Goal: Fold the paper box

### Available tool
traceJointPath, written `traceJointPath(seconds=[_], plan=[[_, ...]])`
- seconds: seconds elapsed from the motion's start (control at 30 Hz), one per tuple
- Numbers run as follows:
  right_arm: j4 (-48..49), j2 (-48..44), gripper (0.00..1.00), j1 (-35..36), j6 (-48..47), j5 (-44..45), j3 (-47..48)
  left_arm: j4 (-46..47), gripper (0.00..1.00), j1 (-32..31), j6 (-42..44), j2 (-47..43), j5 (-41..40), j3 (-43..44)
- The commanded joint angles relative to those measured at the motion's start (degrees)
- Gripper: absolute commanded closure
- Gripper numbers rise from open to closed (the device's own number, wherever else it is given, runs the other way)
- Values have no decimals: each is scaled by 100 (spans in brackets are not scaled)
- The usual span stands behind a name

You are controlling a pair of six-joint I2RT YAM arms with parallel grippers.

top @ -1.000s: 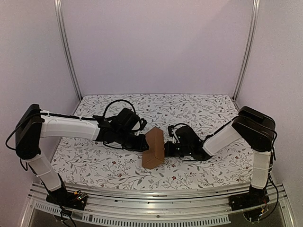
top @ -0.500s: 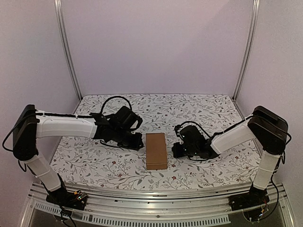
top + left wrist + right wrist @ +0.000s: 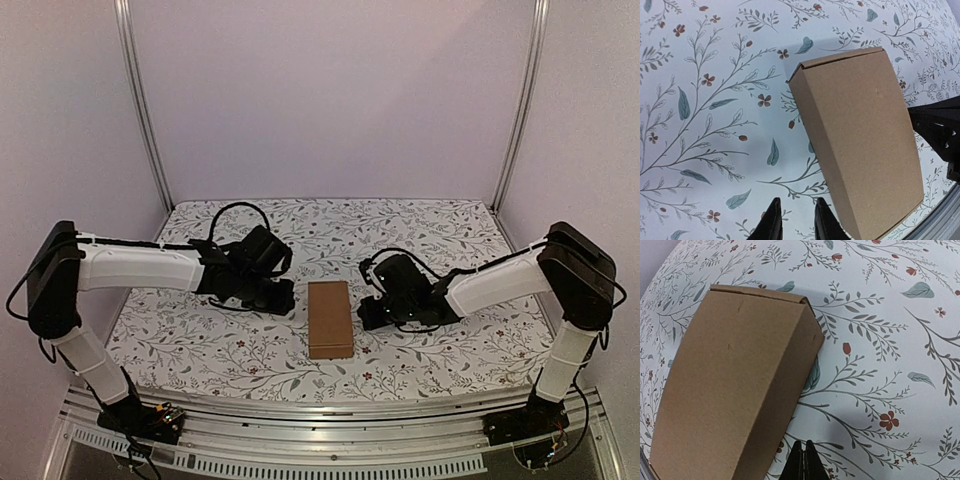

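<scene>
Nearest, at 6 o'clock in the overhead view, the metal rail (image 3: 300, 462) carries both arm bases. Just beyond it, on the near half of the floral worktop (image 3: 430, 225), the paper box (image 3: 330, 318) lies flat on one broad face, its long axis running from 6 to 12 o'clock, and nothing touches it. At the box's 9 to 10 o'clock sits the left end effector (image 3: 283, 298), just beside the box but apart from it. Its wrist camera shows the two fingertips (image 3: 771, 224) parted by a narrow gap with only patterned worktop between them, so it holds nothing. At the box's 3 o'clock the right end effector (image 3: 368, 314) is likewise near and apart, its fingers (image 3: 799, 462) pressed together and empty. Both wrist views show a closed oblong: flat top panel, straight side walls, and one end with its flap seam lying flush. By that look the folding is judged as good as finished. The underside is hidden, so a loose tab there cannot be ruled out. What seems left is drawing the arms clear. Toward 12 o'clock lies more worktop, then the back wall (image 3: 330, 100).
</scene>
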Motion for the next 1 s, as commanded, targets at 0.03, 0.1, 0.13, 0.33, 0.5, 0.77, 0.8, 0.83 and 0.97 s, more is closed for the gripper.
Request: traceJointPath(seconds=[0.03, 0.1, 0.13, 0.33, 0.5, 0.77, 0.8, 0.83, 0.97], plan=[[-164, 246, 98, 167, 68, -285, 430, 20, 77, 120, -34, 42, -170, -243], [-167, 338, 97, 204, 114, -307, 604, 14, 77, 130, -37, 0, -188, -314], [-166, 419, 97, 207, 127, -408, 684, 10, 77, 137, -37, -32, -193, -349], [-385, 604, 97, 225, 46, -567, 1155, -29, 76, 140, -12, -387, -381, -526], [-886, 362, 94, 210, -270, -49, 1213, -234, 76, 140, 41, -782, -579, -476], [-1505, -1109, 79, 158, -1080, 1195, 816, -747, 66, 140, 219, -1603, -892, -114], [-1579, -1265, 75, 156, -1228, 1343, 783, -849, 63, 140, 248, -1744, -947, -63], [-1622, -1561, 64, 157, -1307, 1550, 722, -926, 59, 140, 306, -1880, -986, -8], [-1806, -2492, 2, 122, -1755, 2276, 506, -1197, 42, 144, 559, -2507, -1282, 207]])
